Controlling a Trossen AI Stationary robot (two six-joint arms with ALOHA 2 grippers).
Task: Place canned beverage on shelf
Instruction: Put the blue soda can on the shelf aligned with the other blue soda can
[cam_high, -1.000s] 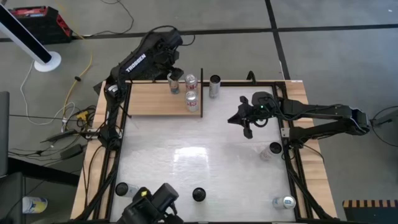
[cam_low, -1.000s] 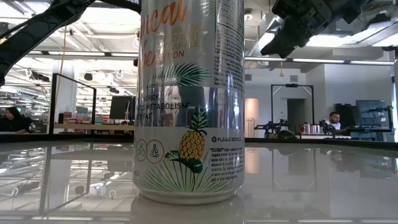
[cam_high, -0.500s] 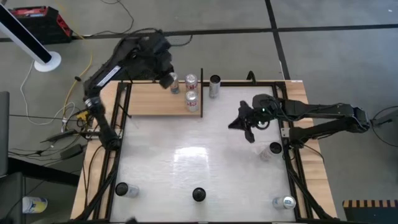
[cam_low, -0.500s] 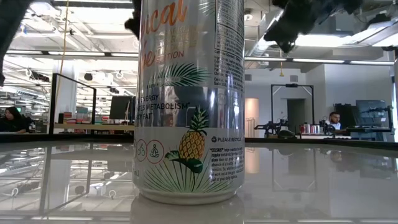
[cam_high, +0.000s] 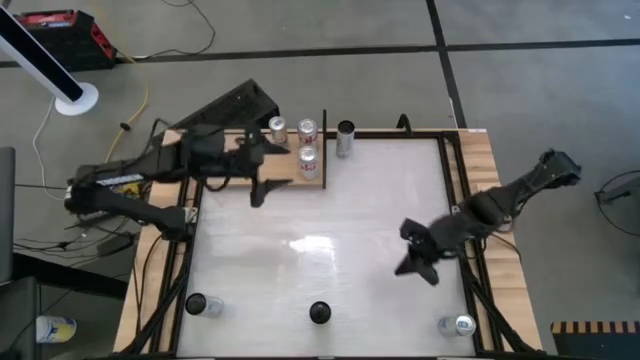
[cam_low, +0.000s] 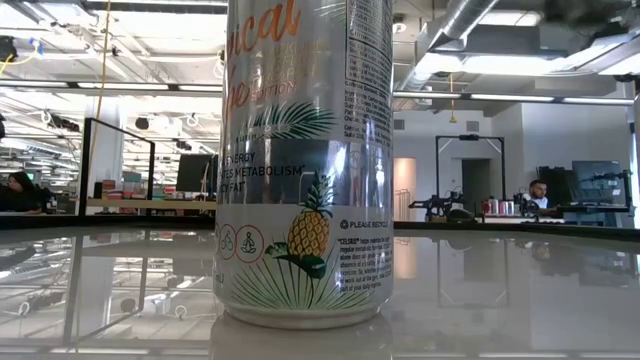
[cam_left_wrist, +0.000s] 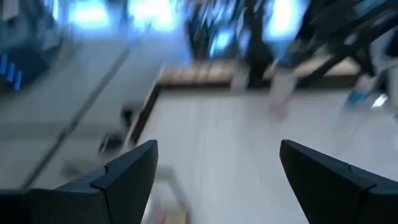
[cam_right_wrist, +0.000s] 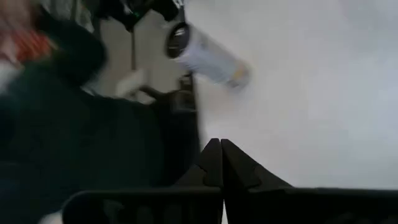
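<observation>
I see three cans (cam_high: 302, 143) standing on the shelf (cam_high: 225, 160), bunched at its end by the black upright. Left gripper (cam_high: 262, 174) hangs over the shelf's front edge, jaws wide apart, empty. Right gripper (cam_high: 418, 262) hangs high near the table's right rail, jaws pressed together (nothing held). White tabletop (cam_high: 330, 215) between them lies open.

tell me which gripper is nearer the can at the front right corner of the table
Right. The right gripper, shut and empty, hangs over the white tabletop just up and left of that can. The left gripper, open, is far across the table by the shelf.
</observation>
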